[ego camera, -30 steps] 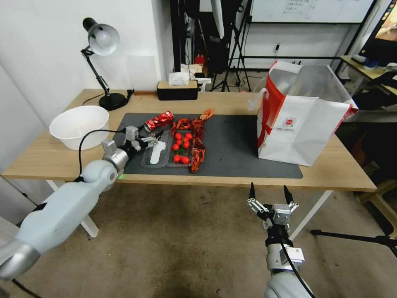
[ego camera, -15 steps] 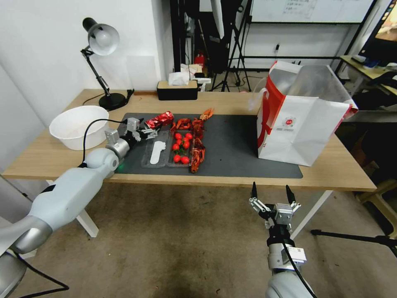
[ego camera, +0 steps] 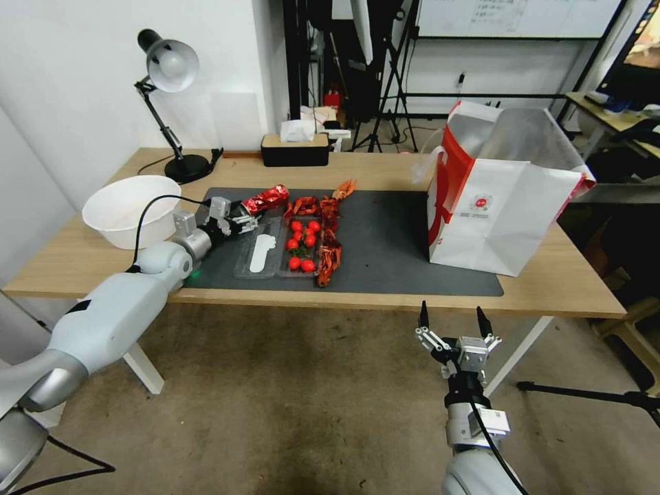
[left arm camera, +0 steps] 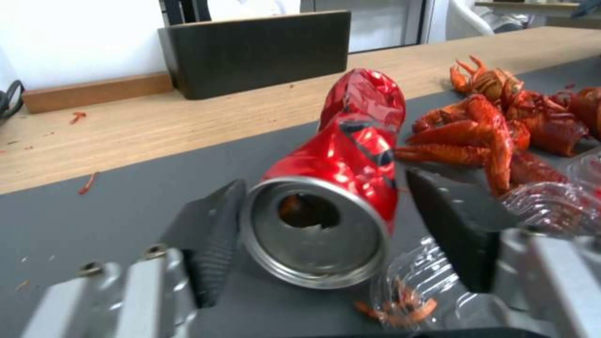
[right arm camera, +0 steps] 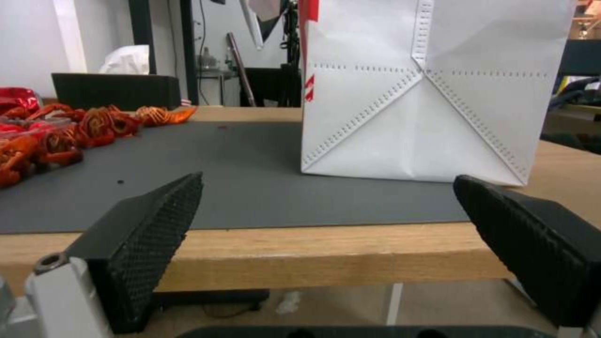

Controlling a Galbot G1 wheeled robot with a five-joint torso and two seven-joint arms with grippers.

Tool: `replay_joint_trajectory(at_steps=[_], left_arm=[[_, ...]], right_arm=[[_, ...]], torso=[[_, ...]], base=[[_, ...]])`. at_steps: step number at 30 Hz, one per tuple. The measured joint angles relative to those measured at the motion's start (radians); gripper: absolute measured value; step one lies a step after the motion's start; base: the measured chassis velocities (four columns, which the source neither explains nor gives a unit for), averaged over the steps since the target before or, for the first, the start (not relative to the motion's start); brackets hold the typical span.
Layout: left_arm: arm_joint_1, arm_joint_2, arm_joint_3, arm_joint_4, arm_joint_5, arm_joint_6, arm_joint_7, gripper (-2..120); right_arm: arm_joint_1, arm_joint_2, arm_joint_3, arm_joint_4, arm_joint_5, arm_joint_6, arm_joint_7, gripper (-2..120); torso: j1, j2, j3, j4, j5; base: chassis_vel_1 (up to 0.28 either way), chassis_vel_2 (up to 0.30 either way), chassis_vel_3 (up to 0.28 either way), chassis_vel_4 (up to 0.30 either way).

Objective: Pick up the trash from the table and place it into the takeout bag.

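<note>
The left tool (ego camera: 242, 221) reaches low over the dark mat (ego camera: 385, 234) on the counter (ego camera: 550, 289), its two black fingers (left arm camera: 216, 234) spread wide on either side of the open end of the crushed red can (left arm camera: 341, 173), which lies on its side on the mat (in the left wrist view one finger sits just beside the rim, the other a little apart from it). Close around the can is clutter: a clear plastic tray (ego camera: 260, 258) touches or nearly touches it at the near side, with a white spoon-shaped piece (ego camera: 261, 251) in one half and small red tomatoes (ego camera: 301, 244) in the other, and a heap of red crayfish shells (ego camera: 328, 240) lies just beyond, near the can's far end. A white bowl (ego camera: 127, 210) stands on the bare wood to the left of the arm, with a desk lamp (ego camera: 168, 103) and a dark tissue box (ego camera: 294, 150) farther back. The white and red paper bag (ego camera: 498, 199) stands upright and open at the right end of the mat, well apart from the can. The right tool (ego camera: 450, 323) is held just off the counter's front edge, fingers wide apart and holding nothing, facing the bag.
</note>
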Motion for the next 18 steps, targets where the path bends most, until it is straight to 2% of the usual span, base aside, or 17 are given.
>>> replay_joint_trajectory(at_steps=[2, 12, 18], left_arm=[[-0.001, 0.000, 0.000, 0.003, 0.001, 0.000, 0.002, 56], [-0.008, 0.005, 0.000, 0.002, 0.001, -0.012, 0.006, 55], [-0.051, -0.003, -0.002, -0.042, -0.005, -0.023, 0.005, 55]], right_arm=[[0.000, 0.000, 0.001, 0.000, 0.000, 0.000, 0.000, 100], [0.001, 0.001, 0.000, 0.000, 0.000, 0.000, 0.001, 100], [0.001, 0.000, 0.001, 0.003, 0.000, 0.000, 0.001, 100]], torso=[[0.000, 0.000, 0.000, 0.0000, 0.0000], [0.000, 0.000, 0.000, 0.0000, 0.0000], [0.000, 0.000, 0.000, 0.0001, 0.0000]], base=[[0.000, 0.000, 0.000, 0.000], [0.000, 0.000, 0.000, 0.000], [0.000, 0.000, 0.000, 0.000]])
